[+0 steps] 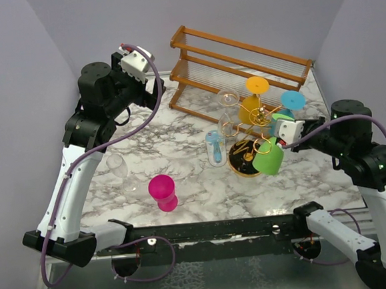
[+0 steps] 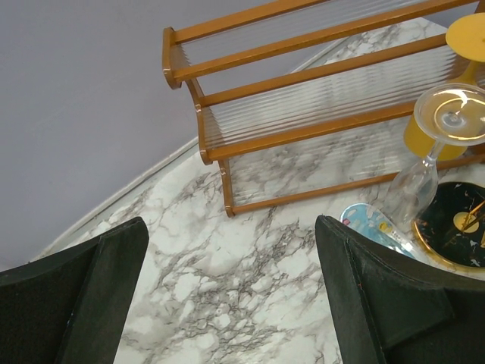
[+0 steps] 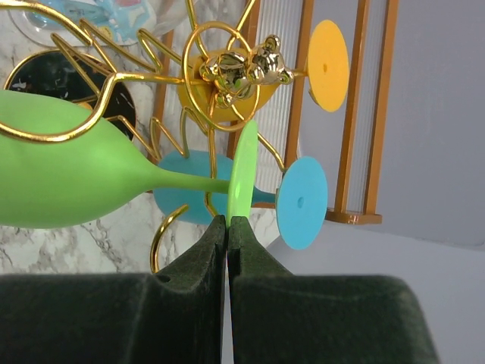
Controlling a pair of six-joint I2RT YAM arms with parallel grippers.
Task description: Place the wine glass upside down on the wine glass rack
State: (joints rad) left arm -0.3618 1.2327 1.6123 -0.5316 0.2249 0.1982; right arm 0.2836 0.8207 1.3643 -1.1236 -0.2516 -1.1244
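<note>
- Pinching the foot of the green plastic wine glass (image 3: 68, 178), the right gripper (image 3: 228, 224) is clamped shut on its rim.
- Stem runs sideways from that gripper, with the bowl against the small gold wire rack (image 1: 246, 163) and already upside down.
- Left gripper (image 2: 231, 299) is wide open, empty and well away.

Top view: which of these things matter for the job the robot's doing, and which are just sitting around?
Part of the job:
- green wine glass, pinched at its foot by the right gripper
- gold wire rack

Just sitting around:
- wooden slatted rack
- pink glass
- clear glass on the table
- yellow glass and blue glass, hanging on the gold rack
- left gripper, open
</note>
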